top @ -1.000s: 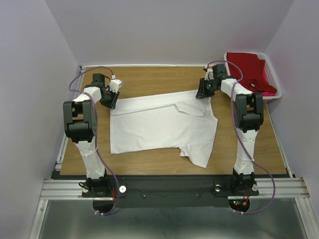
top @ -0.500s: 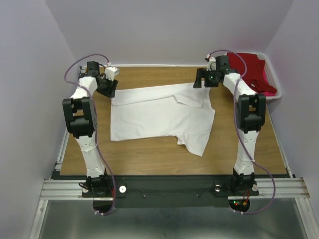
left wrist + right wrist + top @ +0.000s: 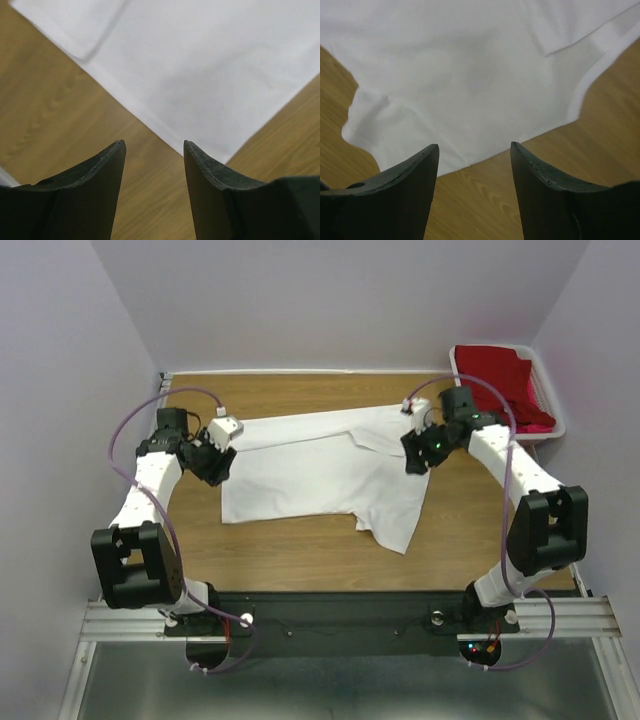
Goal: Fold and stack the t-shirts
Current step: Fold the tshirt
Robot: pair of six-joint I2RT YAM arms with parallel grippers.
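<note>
White t-shirt [image 3: 320, 475] is our reference. It lies spread on the wooden table [image 3: 300, 390], partly folded, with an upper layer turned across its far part and one sleeve trailing off its near right corner.

Left gripper [image 3: 222, 468] sits at the shirt's left edge, near the far left corner. In the left wrist view, the gripper [image 3: 154, 145] has its jaws parted to a moderate gap with nothing between them. Bare wood shows through the gap, and the shirt's [image 3: 210, 65] edge runs diagonally just beyond the fingertips [image 3: 117, 150]. No cloth is held.

Right gripper [image 3: 415, 458] sits at the shirt's right edge, over the far right part. In the right wrist view, the gripper [image 3: 474, 146] likewise has its jaws apart and empty. The shirt's [image 3: 460, 75] hem lies just past the fingertips [image 3: 517, 150], with wood beneath the gap. Neither gripper's tips touch the table.

The white basket [image 3: 553, 415] stands to the right of the shirt, beyond its far right corner and well apart from it. The red t-shirt [image 3: 500, 375] is heaped inside, with the pink t-shirt [image 3: 540, 423] showing at the basket's near side.
</note>
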